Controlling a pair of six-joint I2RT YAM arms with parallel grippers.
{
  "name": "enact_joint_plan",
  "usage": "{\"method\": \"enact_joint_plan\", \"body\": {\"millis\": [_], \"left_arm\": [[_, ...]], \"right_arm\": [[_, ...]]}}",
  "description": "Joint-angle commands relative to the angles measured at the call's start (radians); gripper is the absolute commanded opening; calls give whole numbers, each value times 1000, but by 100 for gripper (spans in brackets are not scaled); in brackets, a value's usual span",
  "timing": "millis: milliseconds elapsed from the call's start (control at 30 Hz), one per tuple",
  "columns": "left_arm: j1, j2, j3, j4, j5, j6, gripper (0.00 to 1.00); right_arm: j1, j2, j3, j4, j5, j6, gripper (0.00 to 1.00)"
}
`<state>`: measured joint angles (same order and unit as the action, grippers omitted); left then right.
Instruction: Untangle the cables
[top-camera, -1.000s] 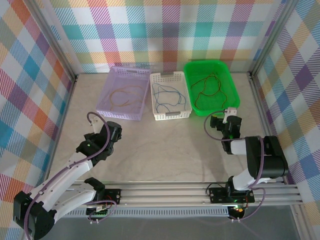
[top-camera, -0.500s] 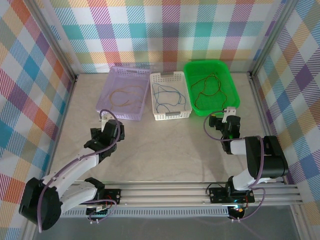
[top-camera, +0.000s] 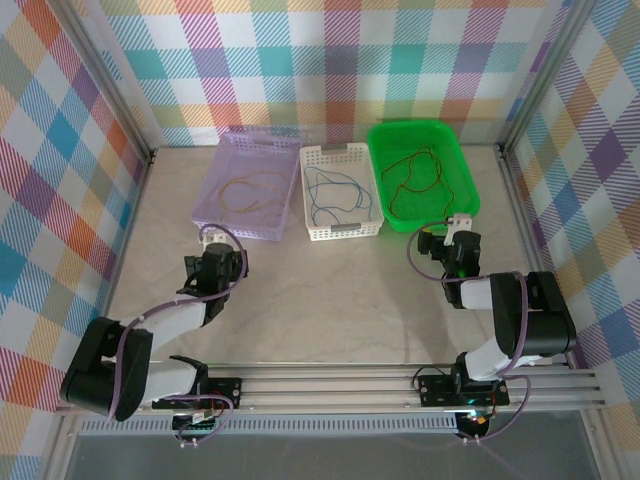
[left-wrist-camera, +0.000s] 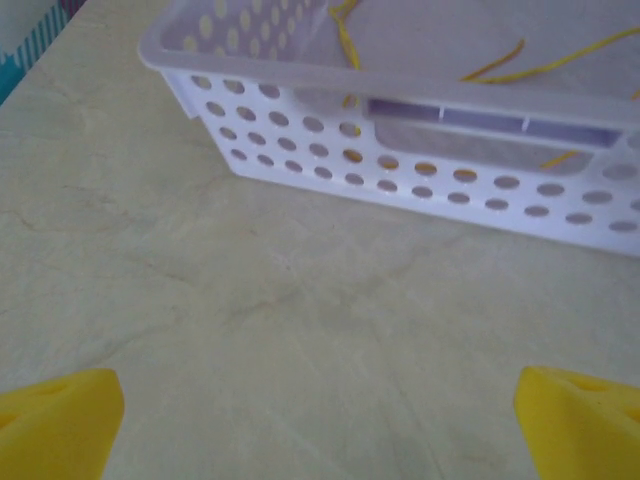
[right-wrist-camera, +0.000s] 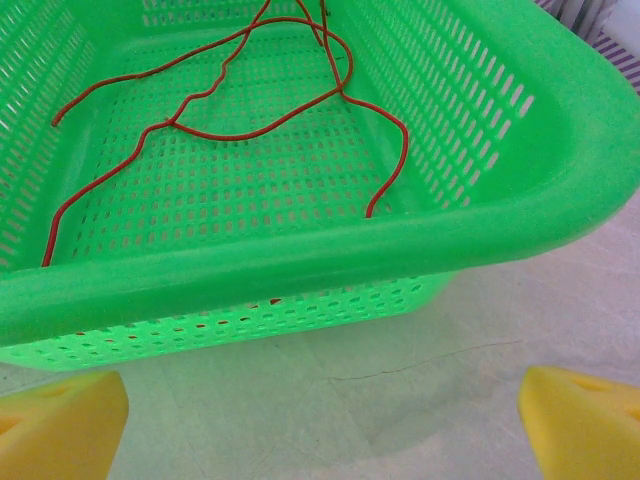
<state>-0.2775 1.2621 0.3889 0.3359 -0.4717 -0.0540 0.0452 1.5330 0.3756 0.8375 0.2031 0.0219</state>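
The cables are lying apart from one another, each in its own basket at the far side of the table (top-camera: 330, 290). A thin yellow-orange cable (top-camera: 250, 190) is curling in a loose open loop on the floor of the purple basket (top-camera: 212, 205), on the left. A blue cable (top-camera: 335, 195) is winding in slack bends inside the white basket (top-camera: 342, 232), in the middle. A red cable (right-wrist-camera: 250, 125) is sprawling across the perforated floor of the green basket (right-wrist-camera: 330, 255), on the right. It is crossing over itself in a few places, and one end is resting against the near wall. From above, a browner strand seems to be running with it, but I cannot tell for sure.

My left hand (top-camera: 213, 265) is hovering low over the table, just in front of the purple basket's near wall and apart from it. Its jaws are spread wide, and its yellow fingertips (left-wrist-camera: 60, 425) are showing at the bottom corners of the wrist view with bare table between them. It is holding nothing and touching nothing.

My right hand (top-camera: 460, 235) is sitting near the green basket's near right corner, facing its rim. Its jaws are also spread wide. It is carrying nothing, with bare table between its fingertips, and I am not touching the basket or the red cable inside it.
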Motion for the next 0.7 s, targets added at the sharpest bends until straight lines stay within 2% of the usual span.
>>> {"method": "enact_joint_plan", "body": {"millis": [0,100,167,267,433,533,600,667], "left_arm": [[24,47,24,163,77,25,100],[36,91,25,244,81,23,100],[53,121,59,208,104,16,100],[90,149,100,156,208,16,100],[168,145,96,162,334,11,100],[171,161,37,326,332,94,100],[194,222,0,459,361,89,100],[200,304,-1,532,333,73,100]], "right_arm": [[2,-1,9,42,-14,17,100],[1,-1,9,41,-15,18,100],[0,-1,9,41,-16,18,100],[0,-1,9,40,-18,18,100],[1,-1,9,40,-19,18,100],[0,-1,9,40,-20,18,100],[0,-1,9,41,-20,18,100],[0,-1,10,40,-20,17,100]]}}
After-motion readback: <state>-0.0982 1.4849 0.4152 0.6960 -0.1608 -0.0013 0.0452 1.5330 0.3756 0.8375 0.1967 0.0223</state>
